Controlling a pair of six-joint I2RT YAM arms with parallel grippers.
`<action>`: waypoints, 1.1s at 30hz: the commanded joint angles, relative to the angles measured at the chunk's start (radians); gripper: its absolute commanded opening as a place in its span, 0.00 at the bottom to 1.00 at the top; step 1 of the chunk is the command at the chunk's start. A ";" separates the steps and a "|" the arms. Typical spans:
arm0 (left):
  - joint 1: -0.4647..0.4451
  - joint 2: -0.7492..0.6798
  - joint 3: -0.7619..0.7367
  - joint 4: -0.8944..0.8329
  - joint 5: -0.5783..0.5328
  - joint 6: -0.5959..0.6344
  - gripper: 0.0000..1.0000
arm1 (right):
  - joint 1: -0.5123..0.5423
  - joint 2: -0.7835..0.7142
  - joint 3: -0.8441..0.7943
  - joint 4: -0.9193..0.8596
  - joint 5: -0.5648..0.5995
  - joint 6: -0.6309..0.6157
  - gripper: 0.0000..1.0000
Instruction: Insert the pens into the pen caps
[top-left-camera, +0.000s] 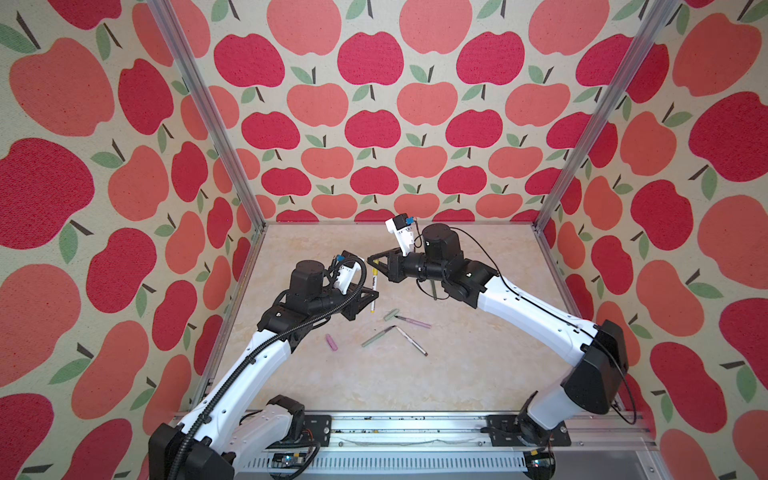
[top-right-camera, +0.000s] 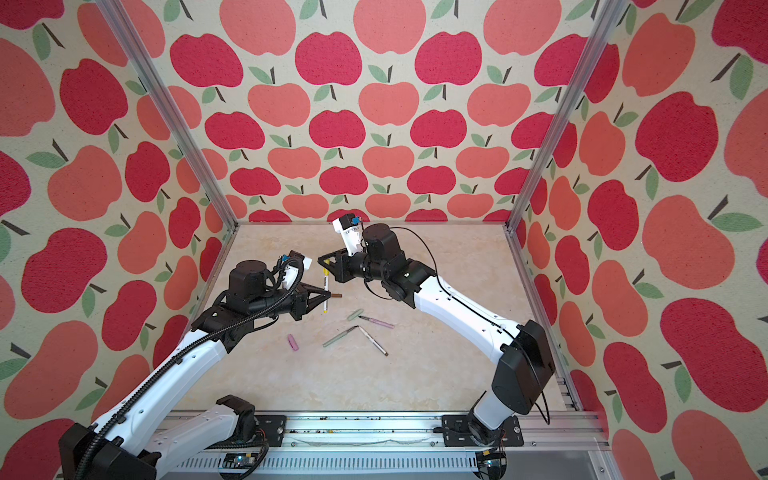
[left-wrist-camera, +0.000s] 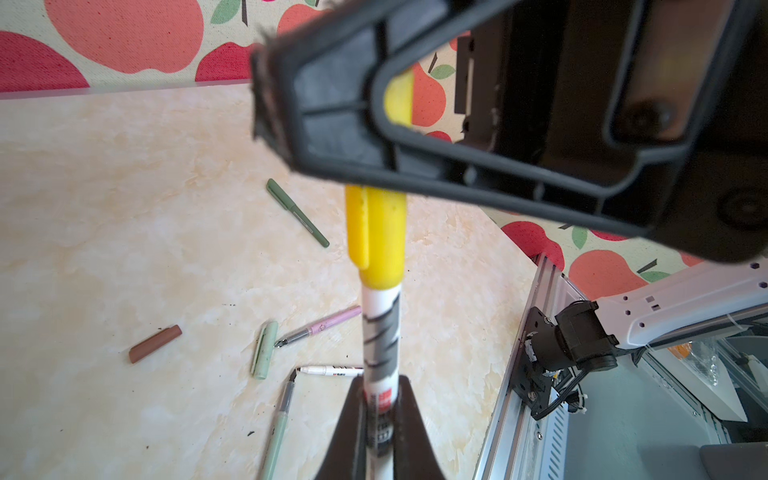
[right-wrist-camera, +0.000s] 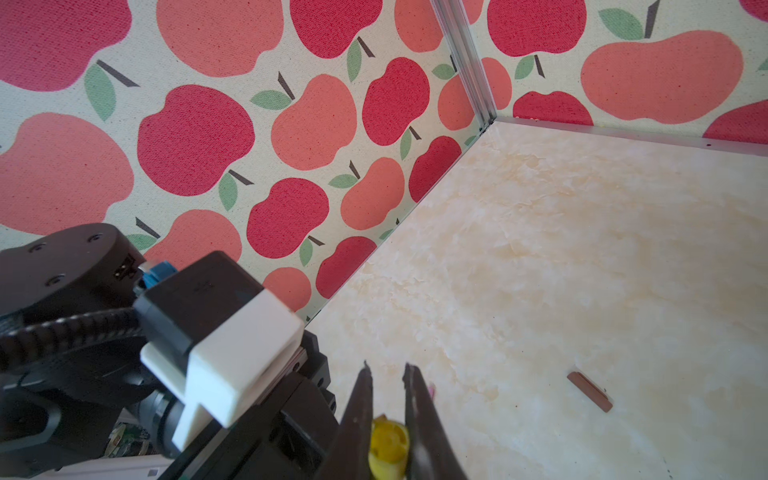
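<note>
We held the white pen (top-left-camera: 373, 284) clamped in our left hand (left-wrist-camera: 381, 380) above the worktop (top-left-camera: 457, 374), its length aimed straight at our right hand (right-wrist-camera: 387, 368), which pinched the yellow cap (left-wrist-camera: 376, 237) over its tip.

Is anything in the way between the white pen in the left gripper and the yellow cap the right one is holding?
Nothing visible stands between them. The white pen, clamped in the left gripper, already has its tip inside the yellow cap held by the right gripper. The loose pens lie on the table below.
</note>
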 joint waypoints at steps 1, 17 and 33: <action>0.035 -0.019 0.168 0.391 -0.075 0.030 0.00 | 0.071 0.057 -0.107 -0.321 -0.163 0.025 0.00; 0.050 0.000 0.200 0.360 -0.088 0.054 0.00 | 0.069 0.040 -0.148 -0.319 -0.147 0.030 0.00; -0.108 0.005 0.063 0.218 -0.161 -0.022 0.00 | -0.068 -0.059 0.023 -0.311 -0.173 0.008 0.14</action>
